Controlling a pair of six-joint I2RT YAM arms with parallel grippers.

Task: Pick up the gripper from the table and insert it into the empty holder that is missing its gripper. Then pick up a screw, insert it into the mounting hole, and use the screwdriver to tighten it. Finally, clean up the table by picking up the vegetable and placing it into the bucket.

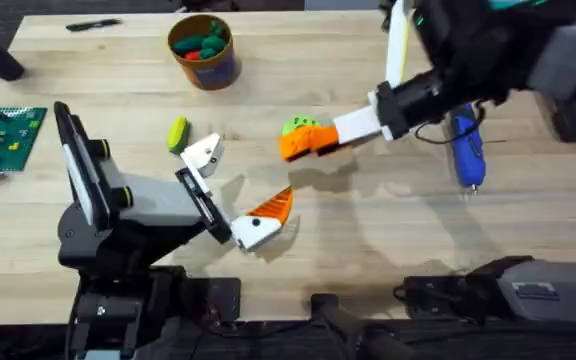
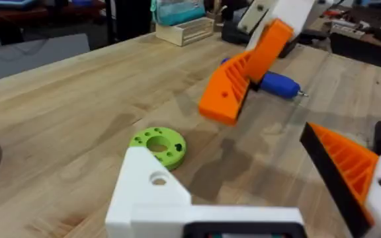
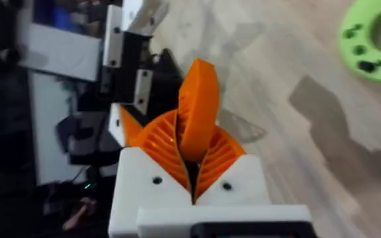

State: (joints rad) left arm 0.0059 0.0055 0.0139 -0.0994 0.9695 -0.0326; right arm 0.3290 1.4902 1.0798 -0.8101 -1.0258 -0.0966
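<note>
Item: small orange ribbed plastic wedge, the loose gripper piece (image 3: 197, 109). Location: clamped between the orange pads of the right jaws (image 1: 308, 143), held above the light butcher-block wooden bench (image 1: 368, 215), just beside a green round disc with holes (image 1: 296, 125).

Item: right arm's white-and-orange jaws. State: closed on the wedge; wrist view shows the wedge standing up from between the two ribbed pads.

Item: left arm's jaws (image 1: 233, 195). State: spread wide, nothing held. One finger carries an orange ribbed pad (image 1: 271, 207); the other is a bare white angular plastic holder (image 1: 202, 155) with a visible mounting hole.

Item: bright blue pen-shaped screwdriver (image 1: 466, 152). Location: lying on the bench, beyond the right arm, apart from the jaws.

Item: small yellow-green oblong toy vegetable (image 1: 177, 134). Location: on the bench, near the bare holder.

Item: round orange bucket with dark blue band (image 1: 204, 52). Location: far side of the bench; green and red toy pieces inside.
</note>
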